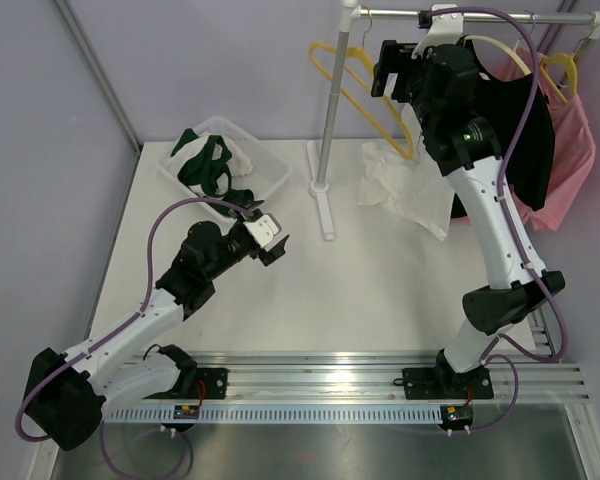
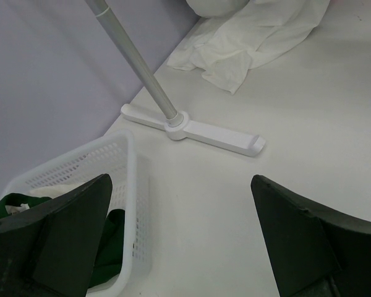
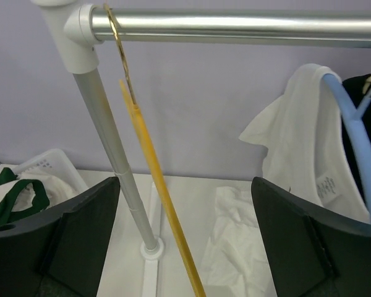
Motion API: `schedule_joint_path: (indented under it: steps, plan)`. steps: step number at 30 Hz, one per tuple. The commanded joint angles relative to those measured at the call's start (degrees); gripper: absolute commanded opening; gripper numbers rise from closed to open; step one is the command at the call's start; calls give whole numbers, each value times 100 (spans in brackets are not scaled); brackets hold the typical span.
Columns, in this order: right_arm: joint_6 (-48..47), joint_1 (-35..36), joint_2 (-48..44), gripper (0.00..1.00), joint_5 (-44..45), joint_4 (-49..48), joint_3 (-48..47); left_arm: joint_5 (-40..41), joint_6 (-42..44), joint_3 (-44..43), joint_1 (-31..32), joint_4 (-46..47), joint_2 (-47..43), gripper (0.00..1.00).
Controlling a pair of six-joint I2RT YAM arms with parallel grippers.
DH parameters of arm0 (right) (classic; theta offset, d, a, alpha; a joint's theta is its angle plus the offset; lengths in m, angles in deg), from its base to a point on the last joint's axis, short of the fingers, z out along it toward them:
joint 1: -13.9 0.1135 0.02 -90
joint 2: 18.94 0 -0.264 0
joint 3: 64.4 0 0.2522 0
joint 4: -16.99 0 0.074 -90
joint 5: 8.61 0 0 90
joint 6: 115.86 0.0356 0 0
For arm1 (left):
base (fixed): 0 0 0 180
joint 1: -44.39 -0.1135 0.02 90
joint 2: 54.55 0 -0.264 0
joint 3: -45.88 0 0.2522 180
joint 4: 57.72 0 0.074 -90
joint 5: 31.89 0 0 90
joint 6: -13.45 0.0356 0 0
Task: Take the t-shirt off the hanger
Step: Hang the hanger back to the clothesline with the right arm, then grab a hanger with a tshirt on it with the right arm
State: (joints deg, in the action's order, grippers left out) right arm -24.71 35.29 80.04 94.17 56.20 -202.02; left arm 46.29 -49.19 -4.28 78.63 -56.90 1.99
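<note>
Two fingers (image 3: 74, 241) spread, white t-shirt (image 3: 297, 148) beyond, rightward

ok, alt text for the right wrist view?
Open right gripper faces a clothes rail: a bare yellow hanger hangs at its left end, a white t-shirt on a blue hanger at right. Below, a crumpled white cloth lies on the table.
</note>
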Motion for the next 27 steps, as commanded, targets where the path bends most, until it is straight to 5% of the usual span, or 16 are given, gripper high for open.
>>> schedule_joint_path:
  steps: [1, 6, 11, 19, 27]
  plan:
    - [-80, 50, -511, 95, 568, -270, 107, -181, -63, -201, 30, 194, -81, 99]
    - [-79, 50, -379, 93, 1130, 452, -420, -234, -81, -218, 30, 158, -90, 99]
    - [-492, 41, -344, 79, 1552, 355, -385, -278, -99, -236, 30, 132, -72, 99]
    - [-756, -108, -151, 78, 1982, 179, -552, -322, -90, -279, 30, 97, 59, 99]
    - [-546, -784, 16, 80, 1474, 189, -667, -304, -90, -385, 30, 26, 244, 99]
